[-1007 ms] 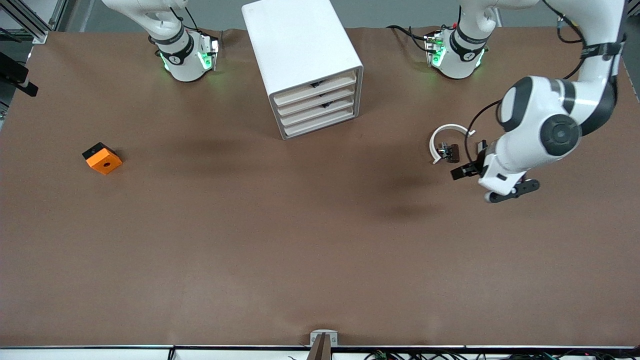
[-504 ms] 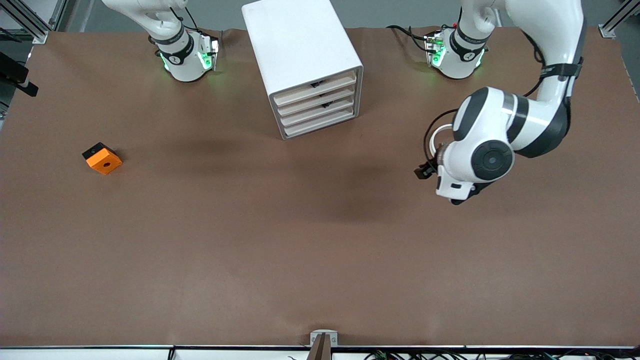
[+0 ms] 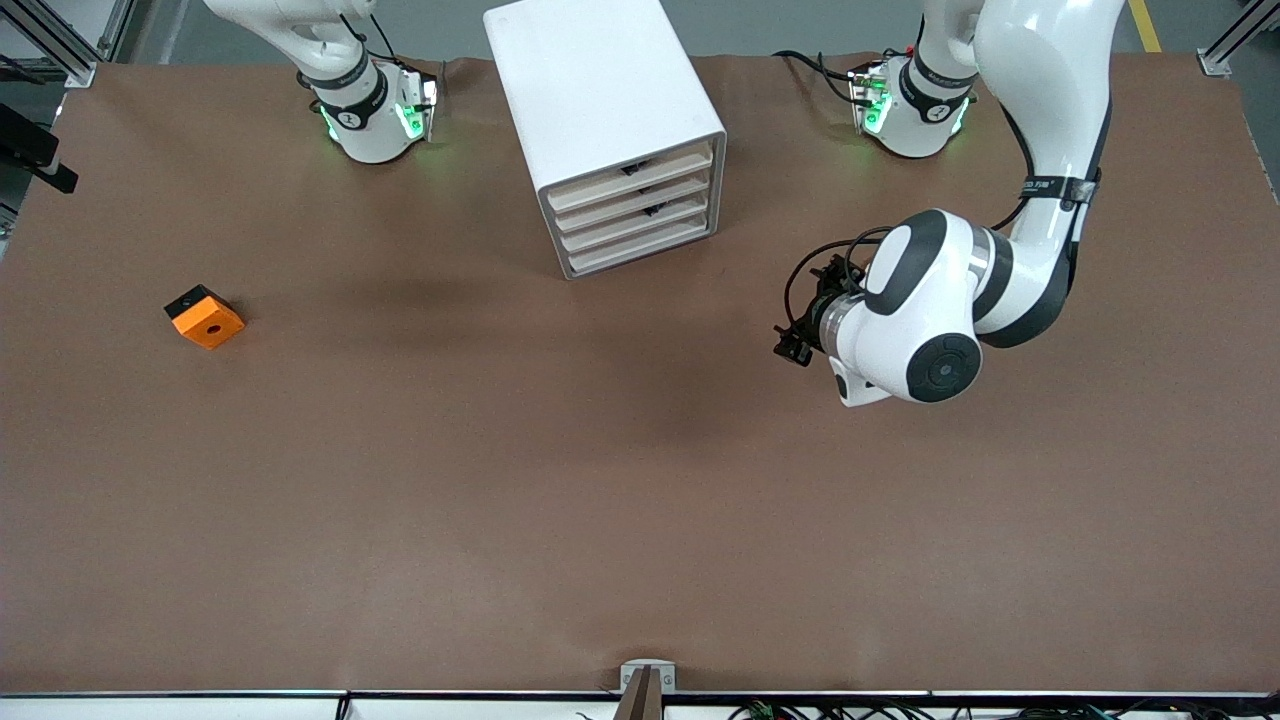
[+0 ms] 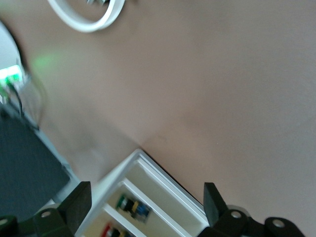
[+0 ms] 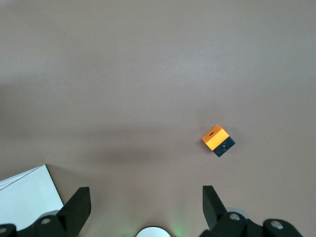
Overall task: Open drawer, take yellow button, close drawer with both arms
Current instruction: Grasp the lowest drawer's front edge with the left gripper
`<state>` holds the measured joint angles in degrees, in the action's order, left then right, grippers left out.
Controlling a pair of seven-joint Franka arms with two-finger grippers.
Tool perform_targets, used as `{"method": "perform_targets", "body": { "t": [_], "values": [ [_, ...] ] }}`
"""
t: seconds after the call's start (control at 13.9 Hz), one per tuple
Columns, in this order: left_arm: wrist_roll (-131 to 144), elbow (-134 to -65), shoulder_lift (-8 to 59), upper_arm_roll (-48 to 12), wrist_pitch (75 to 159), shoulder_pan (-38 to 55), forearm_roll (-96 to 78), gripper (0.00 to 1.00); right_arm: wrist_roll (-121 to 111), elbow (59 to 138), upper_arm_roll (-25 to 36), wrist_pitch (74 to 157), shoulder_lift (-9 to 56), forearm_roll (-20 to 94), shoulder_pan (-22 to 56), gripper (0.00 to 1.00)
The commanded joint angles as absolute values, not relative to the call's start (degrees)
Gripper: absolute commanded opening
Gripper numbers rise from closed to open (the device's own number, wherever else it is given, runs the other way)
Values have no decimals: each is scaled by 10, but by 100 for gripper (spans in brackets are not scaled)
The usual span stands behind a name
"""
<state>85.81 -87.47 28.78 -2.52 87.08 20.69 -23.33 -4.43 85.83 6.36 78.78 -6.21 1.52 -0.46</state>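
The white cabinet (image 3: 600, 110) stands near the robots' bases, with all four cream drawer fronts (image 3: 635, 212) pushed in. My left gripper (image 3: 792, 345) hangs open over bare table between the cabinet and the left arm's end, and it faces the drawers. In the left wrist view the cabinet (image 4: 163, 197) shows between the open fingers (image 4: 74, 207), with small blurred coloured parts (image 4: 132, 207) in its slots. I cannot tell whether one of them is the button. My right gripper (image 5: 145, 192) is open and empty, high over the table near its own base.
An orange cube with a hole (image 3: 205, 317) lies toward the right arm's end of the table, and the same cube (image 5: 217, 139) shows in the right wrist view. A white arc (image 4: 86, 17) lies on the table near the left arm, which hides it in the front view.
The left arm has swung from beside the white arc toward the cabinet and now covers the arc in the front view. Its gripper stays open. The right arm has not moved.
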Motion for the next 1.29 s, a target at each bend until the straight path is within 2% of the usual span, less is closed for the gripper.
{"method": "perform_targets", "body": {
  "t": [0.0,0.72,0.86,1.22],
  "values": [
    [944,-857,314,-25,838,198,-283,100,-29,869,62,789,-76,23,-4,100],
    [1159,-860,405,-25,679,198,-455,100,-33,862,62,779,-70,22,-4,100],
    [1194,-866,414,-43,644,204,-462,100,-33,859,62,779,-69,22,-6,100],
    [1227,-885,414,-87,642,205,-490,100,-33,859,62,778,-69,22,-5,100]
  ]
}}
